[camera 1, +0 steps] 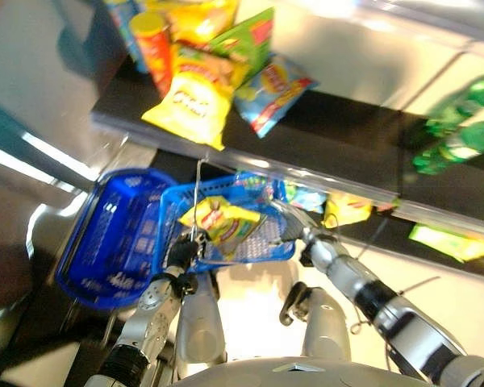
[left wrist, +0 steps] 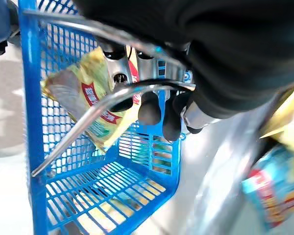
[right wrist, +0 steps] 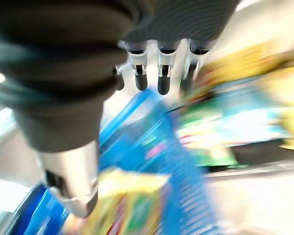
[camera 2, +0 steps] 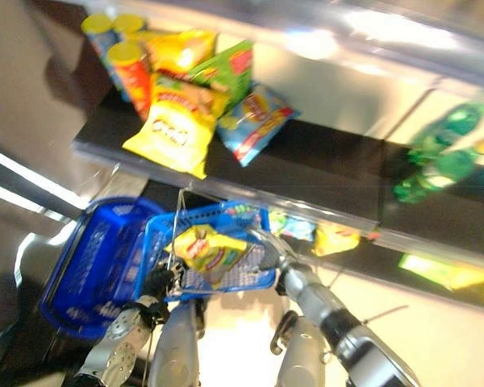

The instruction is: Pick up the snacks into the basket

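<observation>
My left hand [camera 1: 180,254] hangs a blue mesh basket [camera 1: 262,250] in front of the shelves, its fingers [left wrist: 149,107] curled round the basket's wire handle [left wrist: 88,117]. A yellow snack bag [camera 1: 222,222] with red and green print lies tilted inside the basket, against its mesh wall [left wrist: 88,98]. At the basket's right rim is my right hand [camera 1: 294,227], fingers [right wrist: 159,73] straight and thumb apart. The bag [right wrist: 127,205] sits just below that hand, and I cannot tell whether they touch.
The dark upper shelf [camera 1: 331,137] carries a yellow chip bag [camera 1: 189,101], a blue bag [camera 1: 270,89], a green bag [camera 1: 246,40] and a red can [camera 1: 153,48]. Green bottles [camera 1: 460,129] stand at the right. More snacks [camera 1: 347,210] lie on the lower shelf. Another blue basket [camera 1: 113,234] sits at the left.
</observation>
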Available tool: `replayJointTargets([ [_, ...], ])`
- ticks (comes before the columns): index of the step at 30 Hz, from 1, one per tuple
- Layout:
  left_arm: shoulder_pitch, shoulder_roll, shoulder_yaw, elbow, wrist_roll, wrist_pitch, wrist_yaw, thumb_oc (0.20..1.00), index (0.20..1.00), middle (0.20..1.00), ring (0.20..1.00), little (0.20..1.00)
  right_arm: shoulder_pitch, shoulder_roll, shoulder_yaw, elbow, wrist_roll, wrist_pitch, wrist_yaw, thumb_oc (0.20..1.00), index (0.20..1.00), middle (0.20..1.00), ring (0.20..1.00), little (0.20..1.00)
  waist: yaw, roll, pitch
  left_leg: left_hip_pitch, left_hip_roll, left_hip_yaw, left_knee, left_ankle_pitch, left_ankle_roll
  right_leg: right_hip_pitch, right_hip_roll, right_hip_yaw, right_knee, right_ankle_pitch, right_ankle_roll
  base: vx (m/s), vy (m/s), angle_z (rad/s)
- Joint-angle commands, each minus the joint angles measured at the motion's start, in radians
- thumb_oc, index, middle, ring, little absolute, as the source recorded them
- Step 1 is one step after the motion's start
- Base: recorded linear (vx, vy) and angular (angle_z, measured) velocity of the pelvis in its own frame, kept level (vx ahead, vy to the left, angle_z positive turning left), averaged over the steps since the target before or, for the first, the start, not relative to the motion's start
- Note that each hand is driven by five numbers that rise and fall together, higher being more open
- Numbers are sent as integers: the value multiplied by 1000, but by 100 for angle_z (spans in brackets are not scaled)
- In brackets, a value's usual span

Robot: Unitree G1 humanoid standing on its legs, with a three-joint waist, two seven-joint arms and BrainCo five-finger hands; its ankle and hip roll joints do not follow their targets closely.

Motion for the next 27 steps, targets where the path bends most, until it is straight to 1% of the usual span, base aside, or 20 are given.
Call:
replayJointTargets([
  [1,-12,-19,48,-75,53,-116,1,200,200,200,200,200,-15,6,-41,-20,71,-43,-7,1000,1000,1000,1000,1000,11,12,-19,73,-62,49,-107,19,92,7,-14,10,-23,163,75,56,18,-42],
  [2,-15,-27,56,-40,66,-118,3,200,200,200,200,200,5,2,-57,-21,78,-46,-7,1000,1000,1000,1000,1000,4,8,-26,93,-62,58,-129,25,91,17,-12,12,-41,170,78,78,35,-40],
  [3,-23,-43,72,43,96,-121,11,200,200,200,200,200,41,1,-83,-17,92,-51,-7,1000,1000,1000,1000,1000,-11,1,-44,134,-66,81,-174,38,89,40,-3,21,-83,180,81,105,40,-28],
  [6,-44,-70,98,152,130,-123,25,200,200,200,200,200,83,5,-122,-8,117,-54,-15,1000,1000,1000,1000,1000,-32,-6,-69,181,-74,109,-230,54,86,65,8,35,-131,194,86,88,26,-24],
  [9,-54,-89,127,226,153,-128,34,200,200,200,200,200,128,-1,-165,-9,128,-61,-25,1000,1000,1000,1000,1000,-51,-8,-102,219,-87,126,-289,72,80,92,20,46,-188,205,89,70,14,-24],
  [10,-54,-89,127,226,153,-129,34,200,200,200,200,200,129,-2,-165,-9,128,-60,-25,1000,1000,1000,1000,1000,-51,-8,-101,222,-87,127,-292,74,80,93,21,46,-189,205,89,111,36,-18],
  [11,-57,-100,145,278,173,-131,39,200,200,200,200,200,163,-9,-197,-32,145,-66,-28,1000,1000,1000,1000,1000,-69,-10,-127,249,-99,144,-342,91,74,108,32,63,-236,223,93,76,31,-16],
  [13,-56,-112,158,311,188,-136,48,200,200,200,200,200,187,-15,-221,-49,148,-67,-34,1000,1000,1000,1000,1000,-80,-10,-147,281,-113,165,-401,112,69,123,45,78,-288,245,99,75,33,-19],
  [14,-56,-112,158,312,188,-136,48,200,200,200,200,200,187,-15,-221,-49,148,-67,-34,1000,1000,1000,1000,1000,-79,-10,-146,284,-114,166,-405,114,69,125,45,79,-290,246,99,77,41,-33],
  [15,-45,-125,172,329,200,-136,57,200,200,200,200,200,210,-25,-241,-67,144,-68,-37,1000,1000,1000,1000,1000,-91,-9,-166,314,-125,185,-458,131,64,131,64,108,-338,275,110,54,28,-37],
  [16,-45,-126,172,329,201,-136,57,200,200,200,200,200,211,-25,-241,-68,144,-68,-37,1000,1000,1000,1000,1000,-89,-9,-165,316,-125,187,-460,132,64,131,64,109,-339,276,110,80,35,-68],
  [17,-36,-135,186,344,208,-139,65,200,200,200,200,200,214,-24,-263,-80,156,-68,-45,1000,1000,1000,1000,1000,-88,-7,-174,337,-118,209,-481,144,60,130,75,105,-338,282,113,32,0,-61],
  [19,-31,-135,193,332,204,-139,64,200,200,200,200,200,211,-31,-268,-96,154,-66,-47,1000,1000,1000,1000,1000,-84,-4,-171,346,-113,217,-481,145,60,128,69,106,-324,284,114,1,-48,-79],
  [20,-24,-125,199,302,192,-144,62,200,200,200,200,200,199,-36,-286,-111,164,-65,-57,1000,1000,1000,1000,1000,-68,6,-160,339,-91,218,-456,141,62,134,28,101,-276,275,113,-59,-134,-83],
  [22,-30,-114,197,292,184,-146,56,200,200,200,200,200,188,-37,-297,-99,165,-64,-63,1000,1000,1000,1000,1000,-53,6,-153,323,-72,217,-434,141,58,166,-5,120,-263,270,111,-92,-226,-32],
  [23,-29,-111,196,286,178,-146,55,200,200,200,200,200,184,-38,-300,-101,160,-62,-65,1000,1000,1000,1000,1000,-44,4,-155,316,-58,217,-421,142,52,180,-24,127,-265,280,112,-60,-178,18],
  [24,-29,-111,196,286,178,-146,55,200,200,200,200,200,184,-38,-300,-101,160,-62,-65,1000,1000,1000,1000,1000,-44,4,-155,316,-58,217,-421,142,52,180,-24,127,-265,280,112,-61,-354,30],
  [25,-25,-104,198,267,164,-144,52,200,200,200,200,200,173,-35,-310,-99,164,-54,-67,1000,1000,1000,1000,1000,-29,-6,-167,295,-17,212,-401,151,29,220,-48,142,-309,299,119,-56,-400,25],
  [26,-21,-101,202,258,159,-145,54,200,200,200,200,200,171,-29,-313,-99,175,-53,-71,1000,1000,1000,1000,1000,-22,-11,-174,287,6,211,-393,162,14,239,-50,144,-343,304,124,-56,-402,12],
  [27,-20,-101,202,258,159,-145,54,200,200,200,200,200,171,-28,-313,-99,175,-53,-71,1000,1000,1000,1000,1000,-22,-10,-174,286,7,210,-392,162,14,241,-48,143,-345,305,124,-37,-277,-3],
])
